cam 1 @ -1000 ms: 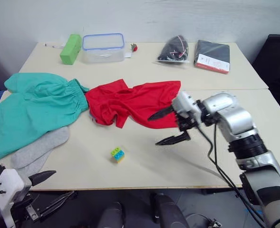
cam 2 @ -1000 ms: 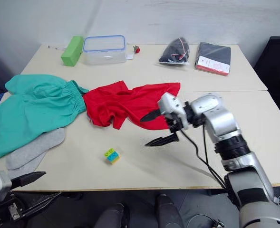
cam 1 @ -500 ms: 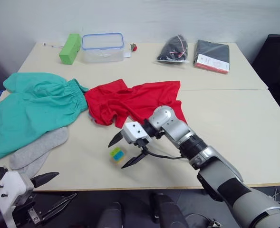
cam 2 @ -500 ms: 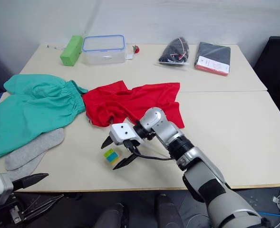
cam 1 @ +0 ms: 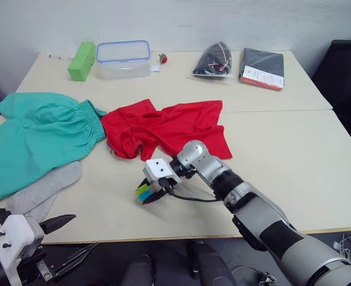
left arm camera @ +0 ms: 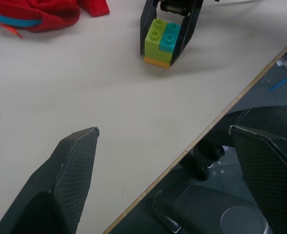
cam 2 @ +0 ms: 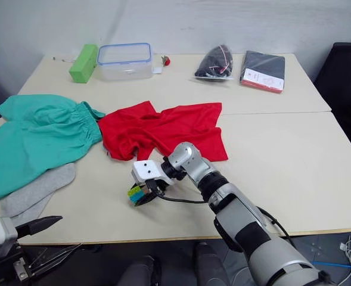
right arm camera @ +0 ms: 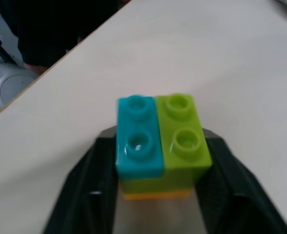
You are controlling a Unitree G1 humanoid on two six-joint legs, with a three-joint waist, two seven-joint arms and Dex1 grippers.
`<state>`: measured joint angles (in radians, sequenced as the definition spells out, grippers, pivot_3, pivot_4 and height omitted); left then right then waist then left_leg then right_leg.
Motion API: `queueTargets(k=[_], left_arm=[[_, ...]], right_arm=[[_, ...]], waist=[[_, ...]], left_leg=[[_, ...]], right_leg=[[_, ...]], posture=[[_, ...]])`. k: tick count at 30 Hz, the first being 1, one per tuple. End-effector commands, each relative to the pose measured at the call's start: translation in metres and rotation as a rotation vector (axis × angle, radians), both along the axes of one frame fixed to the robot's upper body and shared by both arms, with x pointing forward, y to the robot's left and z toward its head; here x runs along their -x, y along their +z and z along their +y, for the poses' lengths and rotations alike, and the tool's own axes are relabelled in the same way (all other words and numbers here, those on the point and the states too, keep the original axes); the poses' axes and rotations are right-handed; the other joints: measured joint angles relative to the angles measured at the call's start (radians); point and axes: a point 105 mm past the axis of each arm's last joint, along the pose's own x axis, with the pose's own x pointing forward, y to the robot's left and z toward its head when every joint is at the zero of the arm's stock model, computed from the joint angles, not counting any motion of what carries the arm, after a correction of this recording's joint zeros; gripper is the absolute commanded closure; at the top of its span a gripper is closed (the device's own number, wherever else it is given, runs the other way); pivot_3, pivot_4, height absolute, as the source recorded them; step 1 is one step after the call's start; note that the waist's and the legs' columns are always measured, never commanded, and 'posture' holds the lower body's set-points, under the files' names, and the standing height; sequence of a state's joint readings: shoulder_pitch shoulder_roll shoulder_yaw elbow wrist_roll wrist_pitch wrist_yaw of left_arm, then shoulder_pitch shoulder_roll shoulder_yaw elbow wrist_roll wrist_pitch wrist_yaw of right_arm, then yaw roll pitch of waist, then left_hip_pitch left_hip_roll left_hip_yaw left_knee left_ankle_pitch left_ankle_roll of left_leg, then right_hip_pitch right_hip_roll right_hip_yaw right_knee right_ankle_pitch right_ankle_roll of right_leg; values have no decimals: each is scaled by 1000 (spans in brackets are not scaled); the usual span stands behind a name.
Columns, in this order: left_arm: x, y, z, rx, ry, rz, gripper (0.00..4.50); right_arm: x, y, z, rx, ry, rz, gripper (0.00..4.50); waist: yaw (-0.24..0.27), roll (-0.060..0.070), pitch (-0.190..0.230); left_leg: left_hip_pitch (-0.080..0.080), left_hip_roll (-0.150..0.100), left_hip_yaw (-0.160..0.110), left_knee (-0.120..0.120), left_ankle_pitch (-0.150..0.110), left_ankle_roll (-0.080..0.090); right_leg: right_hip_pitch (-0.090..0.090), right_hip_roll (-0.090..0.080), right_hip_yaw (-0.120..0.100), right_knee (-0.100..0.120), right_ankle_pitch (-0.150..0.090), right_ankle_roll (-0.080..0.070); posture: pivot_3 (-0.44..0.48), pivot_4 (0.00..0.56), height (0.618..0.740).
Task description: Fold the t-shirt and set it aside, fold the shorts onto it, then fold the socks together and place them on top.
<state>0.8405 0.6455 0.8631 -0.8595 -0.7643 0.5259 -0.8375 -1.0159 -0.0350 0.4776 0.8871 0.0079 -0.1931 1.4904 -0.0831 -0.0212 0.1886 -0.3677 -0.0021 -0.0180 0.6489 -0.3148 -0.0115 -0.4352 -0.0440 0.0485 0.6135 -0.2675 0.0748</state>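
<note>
Near the table's [cam 1: 294, 179] front edge, the right gripper [cam 1: 152, 193] was clamped on a toy block [cam 1: 143, 192], green and teal over orange, one finger on each side. The t-shirt [cam 1: 163, 128] lay crumpled just behind that gripper, untouched. The shorts [cam 1: 35, 140] spread out to the shirt's left, their waistband meeting it, and the socks [cam 1: 41, 193] lay in front of the shorts near the table's left front edge. The left gripper [cam 1: 62, 238] hung above the front edge with its fingers apart, close to the socks but holding nothing.
</note>
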Motion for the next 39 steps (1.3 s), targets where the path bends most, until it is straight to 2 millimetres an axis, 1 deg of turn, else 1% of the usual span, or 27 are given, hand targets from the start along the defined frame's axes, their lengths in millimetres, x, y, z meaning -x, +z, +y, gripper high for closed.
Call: queueTargets(k=[1,3,5,7,10,12,15,16,17,18,19,20,21,23,24,25,26,28,32,34,37,39], left_arm=[[-9,18,-26,112,-100,-49,0],[-18,31,-41,180,-175,-77,0],[-25,41,-50,228,-219,-88,0],[-36,51,-63,248,-309,-102,0],[-49,65,-82,304,-424,-115,0],[-57,67,-96,332,-494,-116,0],[-66,62,-116,321,-610,-90,0],[-68,61,-119,320,-633,-85,0],[-73,62,-124,329,-666,-84,0],[-76,62,-127,333,-689,-84,0],[-79,62,-129,333,-708,-83,0],[-82,61,-132,327,-737,-81,0],[-84,60,-135,321,-764,-78,0],[-85,58,-142,306,-824,-72,0],[-86,58,-144,304,-844,-71,0],[-86,58,-146,305,-862,-71,0],[-86,59,-147,305,-876,-73,0],[-86,59,-149,305,-893,-74,0],[-85,58,-152,308,-908,-77,0],[-85,57,-153,310,-907,-78,0],[-86,56,-154,312,-896,-87,0],[-86,56,-155,314,-888,-94,0]], right_arm=[[3,16,-2,-76,4,40,2986],[3,24,-12,-103,-27,55,2986],[3,32,-22,-128,-66,70,2986],[-6,53,-46,-209,-210,91,2986],[-15,83,-92,-325,-442,143,2986],[-17,95,-131,-380,-619,173,2986],[-18,102,-201,-411,-926,142,2986],[-17,103,-216,-414,-994,127,2986],[-18,101,-250,-410,-1148,77,2986],[-18,100,-273,-403,-1252,40,2986],[-16,99,-289,-395,-1328,8,2986],[-13,98,-314,-390,-1435,-32,2986],[-11,97,-334,-393,-1524,-58,2986],[-3,91,-385,-398,-1748,-122,2986],[1,88,-403,-393,-1832,-147,2986],[5,84,-421,-381,-1914,-173,2986],[10,81,-433,-367,-1974,-196,2986],[17,77,-451,-358,-2060,-212,2986],[35,67,-487,-330,-2237,-221,2986],[41,62,-499,-303,-2281,-232,2986],[54,51,-531,-273,-2427,-238,2986],[60,44,-544,-262,-2493,-226,2986]], waist=[[2,0,0],[5,0,0],[17,0,0],[26,0,0],[46,2,1],[55,2,1],[58,2,1],[59,2,1],[58,2,1],[59,2,1],[59,2,1],[56,2,1],[54,2,1],[50,2,2],[51,2,2],[51,1,2],[51,1,2],[49,0,3],[41,0,3],[41,0,3],[40,0,3],[38,-1,3]], left_leg=[[0,0,-1,0,0,0],[0,0,-2,1,1,-1],[0,0,-3,2,2,-3],[0,0,-3,3,2,-3],[-1,-2,-5,5,3,-4],[0,-2,-5,5,4,-4],[0,-2,-6,5,4,-5],[0,-2,-5,4,4,-5],[0,-2,-5,4,4,-4],[0,-2,-3,4,4,-4],[0,-3,-2,4,4,-4],[-1,-3,0,4,4,-4],[0,-4,1,4,4,-4],[1,-4,5,4,4,-4],[2,-4,6,4,4,-4],[3,-4,8,4,4,-3],[4,-4,9,4,5,-3],[9,-3,12,4,5,-2],[12,-2,19,2,6,-1],[14,-2,19,2,6,-1],[14,-2,20,2,6,-1],[14,-3,22,2,5,0]], right_leg=[[0,0,-1,1,0,0],[0,0,-2,3,0,0],[0,-1,-3,6,0,0],[-1,0,-3,7,0,0],[0,0,-5,9,0,0],[0,0,-5,9,0,0],[2,1,-5,8,0,0],[2,1,-5,8,0,1],[1,2,-5,7,0,1],[1,2,-4,7,0,1],[1,3,-4,7,0,2],[1,4,-4,7,1,2],[1,4,-3,7,1,3],[4,8,-2,7,2,5],[6,15,-1,7,2,5],[6,17,3,7,2,5],[7,18,7,7,2,5],[7,19,11,7,2,5],[8,20,16,9,1,7],[8,21,17,9,1,8],[8,20,22,9,1,10],[8,20,27,8,1,12]], posture=[[0,150,740],[0,150,740],[0,150,740],[0,150,740],[0,150,740],[0,150,740],[0,150,740],[0,150,740],[0,150,740],[0,150,740],[0,150,740],[0,150,740],[0,150,740],[0,150,740],[0,150,740],[0,150,740],[0,150,740],[0,150,740],[0,150,740],[0,150,740],[0,150,740],[0,150,740]])
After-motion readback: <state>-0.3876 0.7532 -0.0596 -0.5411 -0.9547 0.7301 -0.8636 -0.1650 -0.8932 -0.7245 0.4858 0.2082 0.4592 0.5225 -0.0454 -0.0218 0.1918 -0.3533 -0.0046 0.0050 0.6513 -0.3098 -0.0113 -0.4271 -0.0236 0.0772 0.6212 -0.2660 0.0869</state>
